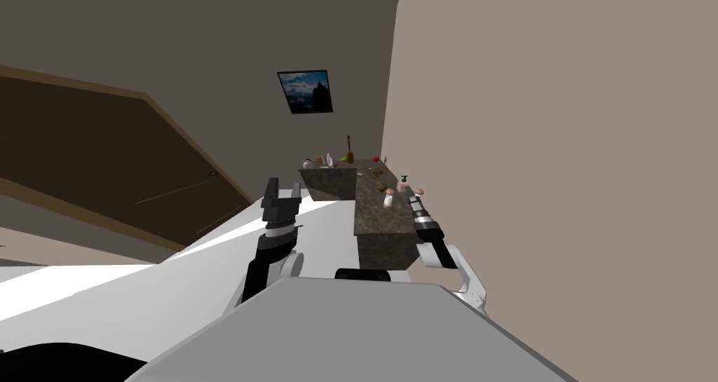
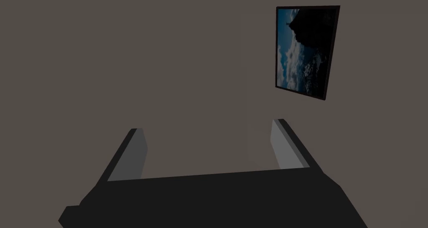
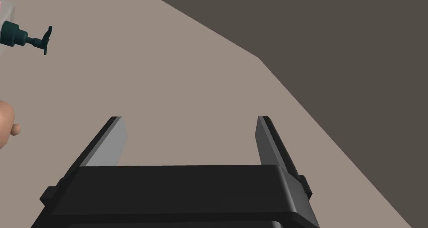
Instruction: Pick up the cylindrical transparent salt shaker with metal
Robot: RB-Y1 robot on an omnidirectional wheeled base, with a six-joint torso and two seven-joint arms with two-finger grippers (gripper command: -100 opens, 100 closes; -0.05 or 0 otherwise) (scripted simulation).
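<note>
Dark speckled stone tops the counter (image 1: 375, 220) where this job sits, and as far as I can see none of the pick-up is done. The salt shaker (image 1: 388, 200), which I take to be the small pale cylinder with a pinkish cap, stands upright and untouched. It is just on my side of the pink soap bottle (image 1: 402, 184) with the dark green pump. My right gripper (image 1: 412, 200) reaches out over the stone, also just on my side of that bottle, and the shaker is close by on the hand's left. From the head camera the two look apart, though I cannot be sure of the gap. The right wrist camera shows the right gripper (image 3: 188, 125) with its fingers spread wide and nothing between them. They point past the soap bottle (image 3: 25, 39) at a beige wall. A pinkish rounded thing (image 3: 5, 129) sits near the bottle, and I cannot tell what it is. I judge the hand is not yet lined up. It must turn toward the shaker, bracket it, close and lift. My left gripper (image 1: 284, 188) hangs well away from the soap bottle, fingers apart and empty.
</note>
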